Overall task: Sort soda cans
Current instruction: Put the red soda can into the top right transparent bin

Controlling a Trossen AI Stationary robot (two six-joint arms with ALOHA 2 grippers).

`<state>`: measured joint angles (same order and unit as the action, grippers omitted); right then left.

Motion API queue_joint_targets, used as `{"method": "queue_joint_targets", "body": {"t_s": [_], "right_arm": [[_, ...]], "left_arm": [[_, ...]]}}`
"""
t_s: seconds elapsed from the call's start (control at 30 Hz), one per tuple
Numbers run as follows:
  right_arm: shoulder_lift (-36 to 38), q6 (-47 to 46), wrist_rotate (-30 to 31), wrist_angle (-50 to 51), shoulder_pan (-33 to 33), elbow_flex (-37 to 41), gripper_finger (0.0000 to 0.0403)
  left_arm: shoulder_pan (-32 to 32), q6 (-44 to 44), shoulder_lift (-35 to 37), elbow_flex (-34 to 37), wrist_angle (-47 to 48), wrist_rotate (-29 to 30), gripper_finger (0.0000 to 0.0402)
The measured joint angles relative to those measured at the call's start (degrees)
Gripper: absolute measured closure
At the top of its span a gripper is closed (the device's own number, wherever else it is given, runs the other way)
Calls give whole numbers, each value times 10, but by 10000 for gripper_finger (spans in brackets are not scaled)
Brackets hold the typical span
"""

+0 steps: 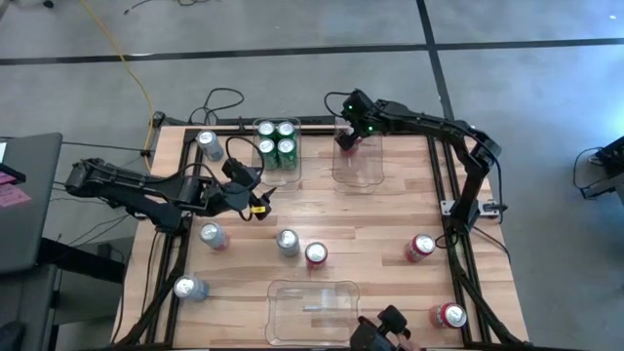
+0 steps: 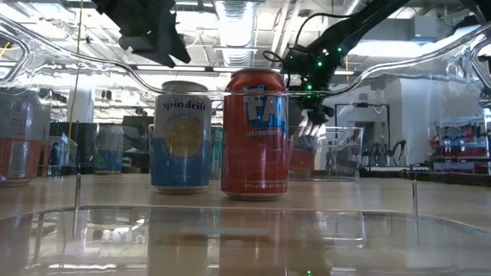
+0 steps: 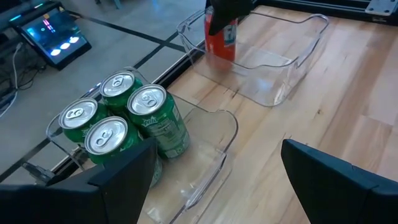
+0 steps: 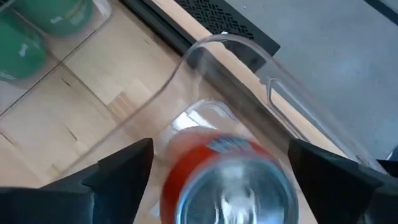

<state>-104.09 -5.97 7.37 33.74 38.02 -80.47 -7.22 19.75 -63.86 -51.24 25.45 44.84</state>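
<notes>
With four green cans (image 1: 276,141) filling their bin (image 1: 295,168), the right gripper (image 1: 349,136) is standing wide open around a red can (image 3: 221,38) inside the neighbouring bin (image 1: 359,175), while the left gripper (image 1: 255,200), open and empty, is waiting beside the green bin, seven cans lying unsorted.

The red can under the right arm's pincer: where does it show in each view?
High view: red can in the clear bin at the table's far edge, under the right pincer.
Low view: behind the near cans, right of centre.
Left wrist view: in the farther bin.
Right wrist view: bottom centre.
Shared landmark: four green cans.
</notes>
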Motion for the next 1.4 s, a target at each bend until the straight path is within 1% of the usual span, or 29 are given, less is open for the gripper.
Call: {"method": "queue_joint_targets", "body": {"t_s": [0.23, 0.37, 0.5, 0.67, 0.77, 0.87, 0.97, 1.1, 1.2, 1.4], "right_arm": [[2, -15, 0, 1, 0, 0, 7], [20, -16, 5, 3, 2, 0, 6], [58, -21, 17, 6, 3, 0, 6], [128, -21, 22, 24, 3, 1, 6], [172, -23, 22, 80, 3, 1, 6], [206, -41, 22, 171, 3, 0, 6], [228, -71, 22, 273, -2, 1, 6], [251, -110, 22, 373, -20, 1, 6], [269, -135, 22, 419, -44, 1, 6], [305, -187, 21, 457, -110, 1, 6]], "left_arm": [[0, 0, 0, 0, 0, 0, 63], [0, -2, 0, 0, 0, 0, 63], [0, -2, 0, 0, 0, 0, 63], [0, -2, 0, 0, 1, 0, 63], [0, -2, 0, 0, 1, -11, 63], [-2, -2, 0, 0, 1, -12, 63], [-2, -2, 0, 0, 0, -12, 63], [-2, 0, 0, 0, 0, -11, 63], [-2, 5, 0, 0, 0, -12, 63], [-9, 6, 0, 0, -1, -12, 63]]}}
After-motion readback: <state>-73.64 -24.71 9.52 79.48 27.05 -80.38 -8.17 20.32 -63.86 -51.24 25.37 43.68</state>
